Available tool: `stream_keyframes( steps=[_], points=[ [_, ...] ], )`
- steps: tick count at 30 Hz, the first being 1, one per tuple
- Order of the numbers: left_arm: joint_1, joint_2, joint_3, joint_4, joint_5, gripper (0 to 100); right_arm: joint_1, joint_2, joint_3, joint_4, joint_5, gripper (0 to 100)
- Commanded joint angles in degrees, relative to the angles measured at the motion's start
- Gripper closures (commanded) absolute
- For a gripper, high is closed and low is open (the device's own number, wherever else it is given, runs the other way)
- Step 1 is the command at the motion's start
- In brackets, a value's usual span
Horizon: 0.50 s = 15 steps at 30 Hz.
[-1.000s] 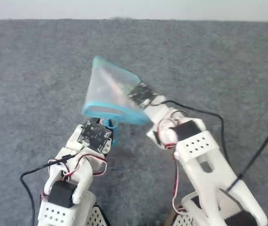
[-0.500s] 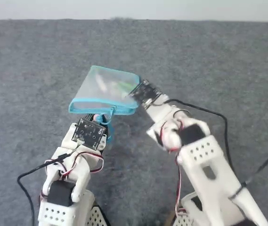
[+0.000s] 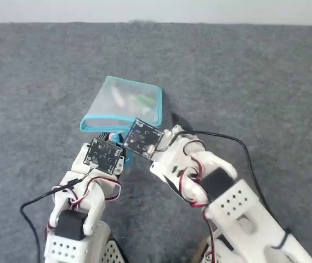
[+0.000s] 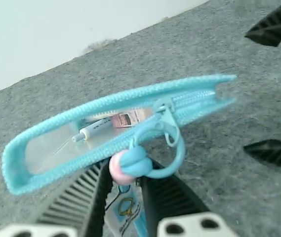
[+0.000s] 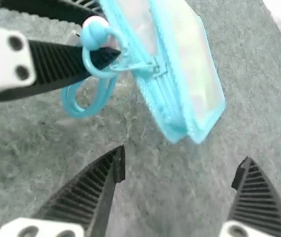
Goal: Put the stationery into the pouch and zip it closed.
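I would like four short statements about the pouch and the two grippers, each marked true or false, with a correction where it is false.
1. The left gripper is shut on the zipper pull of the pouch. True.
2. The pouch is zipped fully closed. False: its mouth gapes open along much of its length.
3. The right gripper is open and holds nothing. True.
4. The pouch is empty. False: a pen lies inside it.

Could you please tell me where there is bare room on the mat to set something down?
Bare mat runs wide beyond the pouch and to both its sides. It is crowded at the pouch's near edge, where the left gripper pinches the zipper pull and the open right gripper hangs alongside.
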Motion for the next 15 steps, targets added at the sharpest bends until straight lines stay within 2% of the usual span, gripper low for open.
stream_keyframes(
  steps=[1,9,15],
  points=[
    [0.53,0.62,-3.30,-1.58,-0.35,99,-0.48,3.03,-3.43,-3.21,0.79,66.0],
    [0.53,0.62,-3.30,-1.58,-0.35,99,-0.75,11.38,-13.10,-3.38,0.79,66.3],
    [0.53,0.62,-3.30,-1.58,-0.35,99,-0.92,13.93,-14.15,-5.93,0.79,66.4]
  ],
)
